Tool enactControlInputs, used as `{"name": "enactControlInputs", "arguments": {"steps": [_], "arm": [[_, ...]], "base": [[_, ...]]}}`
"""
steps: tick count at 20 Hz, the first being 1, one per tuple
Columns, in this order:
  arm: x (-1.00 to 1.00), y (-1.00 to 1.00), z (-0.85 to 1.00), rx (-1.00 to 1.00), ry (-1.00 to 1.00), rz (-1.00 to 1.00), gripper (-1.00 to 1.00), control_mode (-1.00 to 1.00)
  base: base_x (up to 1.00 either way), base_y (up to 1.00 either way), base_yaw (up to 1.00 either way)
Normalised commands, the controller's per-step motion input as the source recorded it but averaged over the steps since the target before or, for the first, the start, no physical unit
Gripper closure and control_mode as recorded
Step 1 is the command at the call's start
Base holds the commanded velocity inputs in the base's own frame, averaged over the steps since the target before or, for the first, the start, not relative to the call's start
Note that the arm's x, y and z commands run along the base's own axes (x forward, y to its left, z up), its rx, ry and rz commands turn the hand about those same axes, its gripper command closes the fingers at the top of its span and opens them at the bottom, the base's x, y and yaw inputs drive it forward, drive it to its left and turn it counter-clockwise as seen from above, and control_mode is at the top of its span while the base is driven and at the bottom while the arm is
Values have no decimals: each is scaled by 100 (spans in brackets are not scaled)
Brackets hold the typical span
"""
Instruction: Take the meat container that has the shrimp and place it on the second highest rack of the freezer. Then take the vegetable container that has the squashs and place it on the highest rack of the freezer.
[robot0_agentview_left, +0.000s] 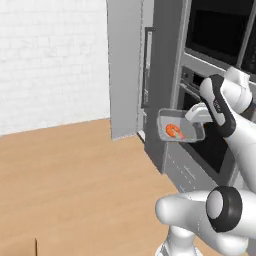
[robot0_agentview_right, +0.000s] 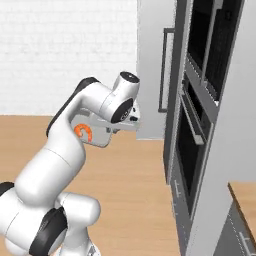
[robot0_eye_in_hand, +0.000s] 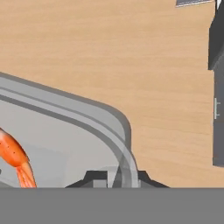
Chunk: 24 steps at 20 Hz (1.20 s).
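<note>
The meat container (robot0_agentview_left: 187, 134), a shallow light-grey tray, hangs in the air above the wood floor with the orange shrimp (robot0_agentview_left: 173, 131) lying in it. My gripper (robot0_agentview_left: 199, 114) is shut on its rim. In the hand view the tray's rounded rim (robot0_eye_in_hand: 94, 114) runs between the two dark fingertips (robot0_eye_in_hand: 97, 177), and the shrimp (robot0_eye_in_hand: 14, 154) lies at the lower left. From the right, the arm partly covers the tray (robot0_agentview_right: 99, 136) and the shrimp (robot0_agentview_right: 83, 132). The freezer (robot0_agentview_left: 125, 70) stands just beyond, a tall grey panel with a dark bar handle (robot0_agentview_left: 146, 67). The vegetable container and the racks are out of view.
A built-in oven (robot0_agentview_left: 216, 131) with dark glass sits in the grey cabinet wall right of the freezer, with drawers (robot0_agentview_left: 186, 172) below it. A white brick wall (robot0_agentview_left: 50, 60) lies to the left, with wood floor (robot0_agentview_left: 75, 175) in front of it. A wooden counter corner (robot0_agentview_right: 245, 195) shows at right.
</note>
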Motion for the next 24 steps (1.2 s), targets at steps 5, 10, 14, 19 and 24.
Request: {"name": "enactControlInputs", "arguments": {"steps": [5, 10, 14, 19, 24], "arm": [[0, 0, 0, 0, 0, 0, 100, 100], [0, 0, 0, 0, 0, 0, 100, 100], [0, 0, 0, 0, 0, 0, 100, 100], [0, 0, 0, 0, 0, 0, 100, 100], [0, 0, 0, 0, 0, 0, 100, 100]], "base": [[45, 37, 59], [97, 17, 4], [100, 23, 0], [100, 33, -18], [100, 40, -29]]}}
